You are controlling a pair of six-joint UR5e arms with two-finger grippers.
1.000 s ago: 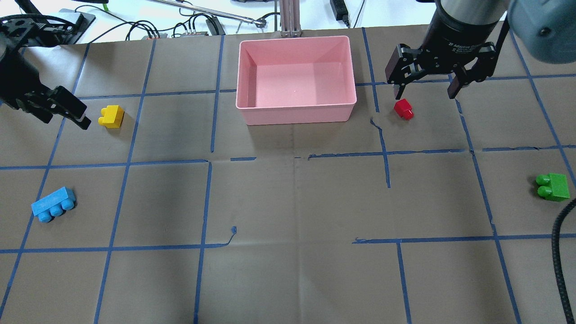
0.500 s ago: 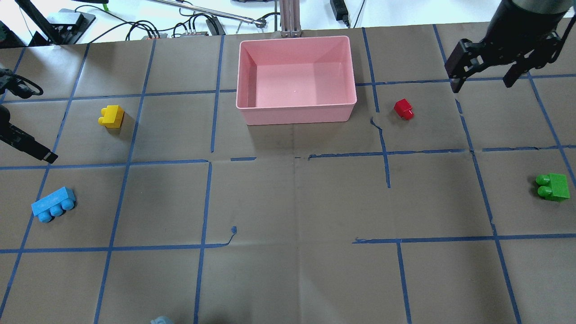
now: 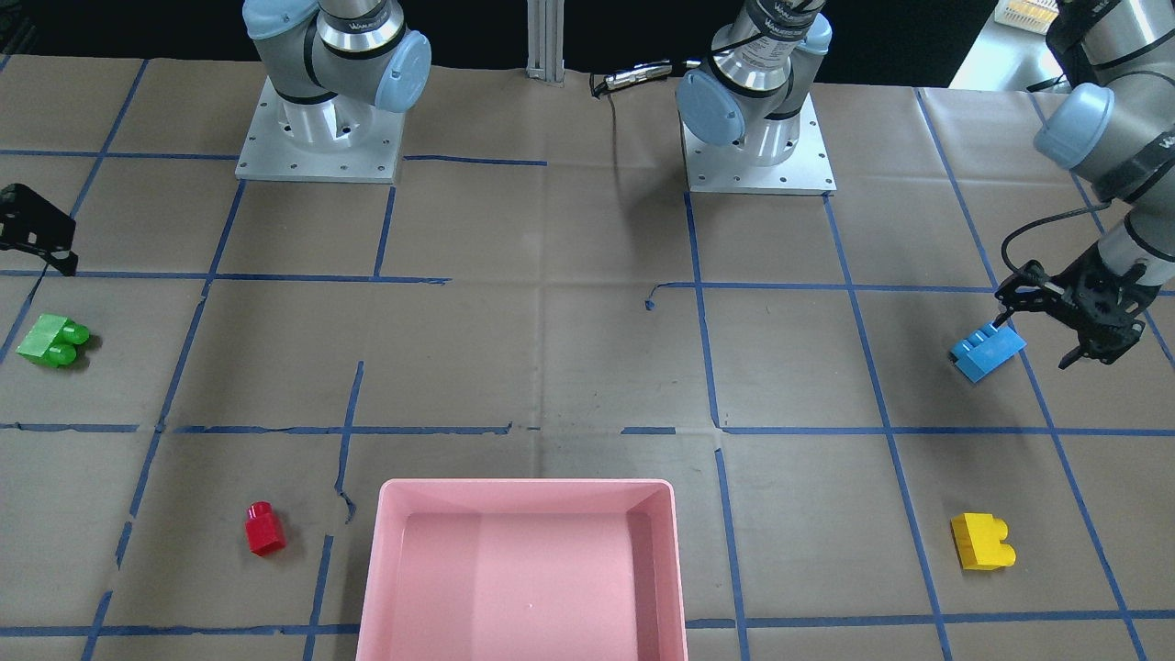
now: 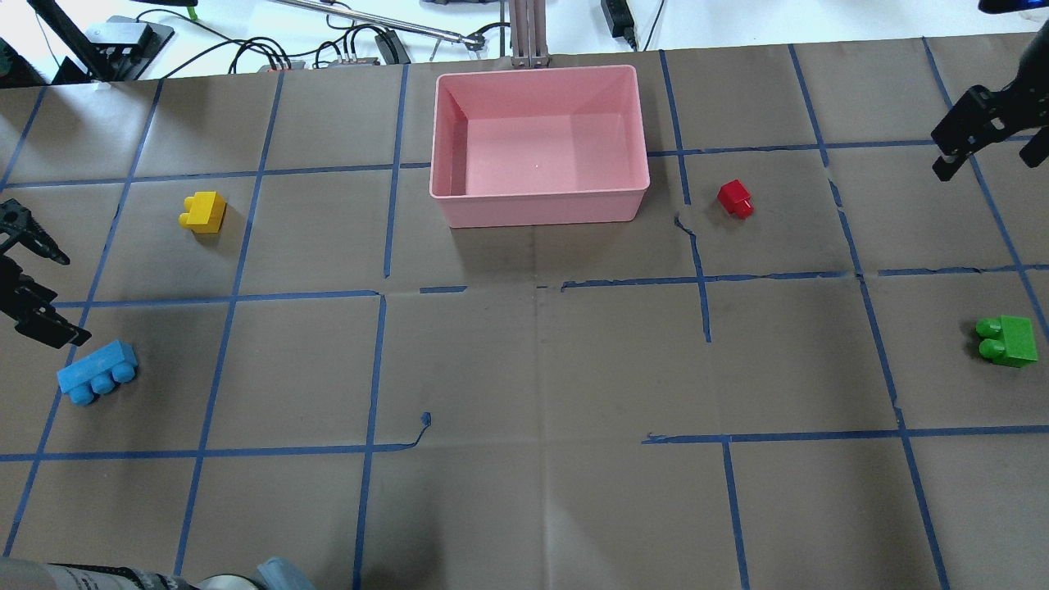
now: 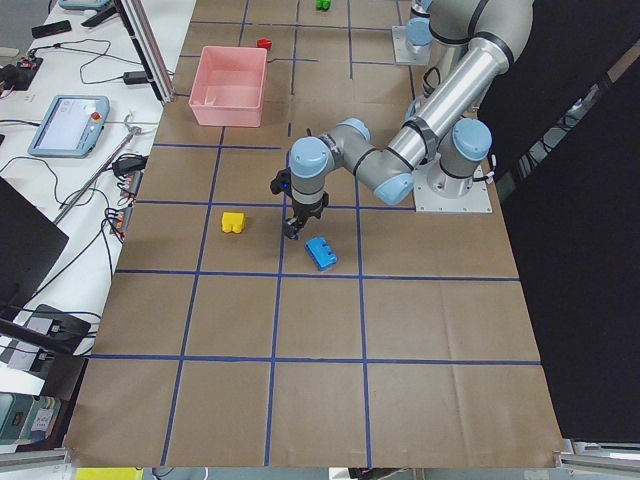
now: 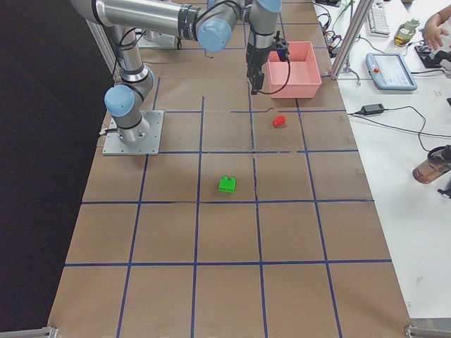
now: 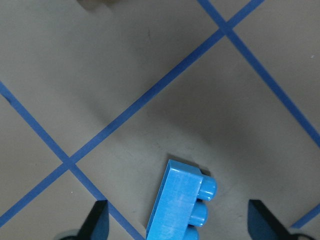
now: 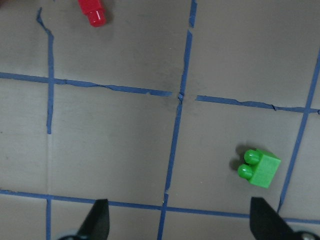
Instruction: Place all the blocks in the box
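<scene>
The pink box (image 4: 537,211) stands empty at the table's far middle. All blocks lie on the table outside it. My left gripper (image 4: 49,291) is open, hovering just beside the blue block (image 4: 97,371); in the left wrist view the blue block (image 7: 180,205) lies between the fingertips (image 7: 97,220). The yellow block (image 4: 203,211) lies farther back on the left. My right gripper (image 4: 990,160) is open and empty at the far right, between the red block (image 4: 735,198) and the green block (image 4: 1008,340). The right wrist view shows the green block (image 8: 259,168) and the red block (image 8: 92,11) below.
The table is brown paper with blue tape grid lines (image 4: 377,287). Cables and devices (image 4: 352,49) lie beyond the far edge. The two arm bases (image 3: 317,138) stand on the robot's side.
My right gripper left the red block and swung right toward the table's edge. My left gripper moved away from the yellow block, nearer to the blue block. No block moved.
</scene>
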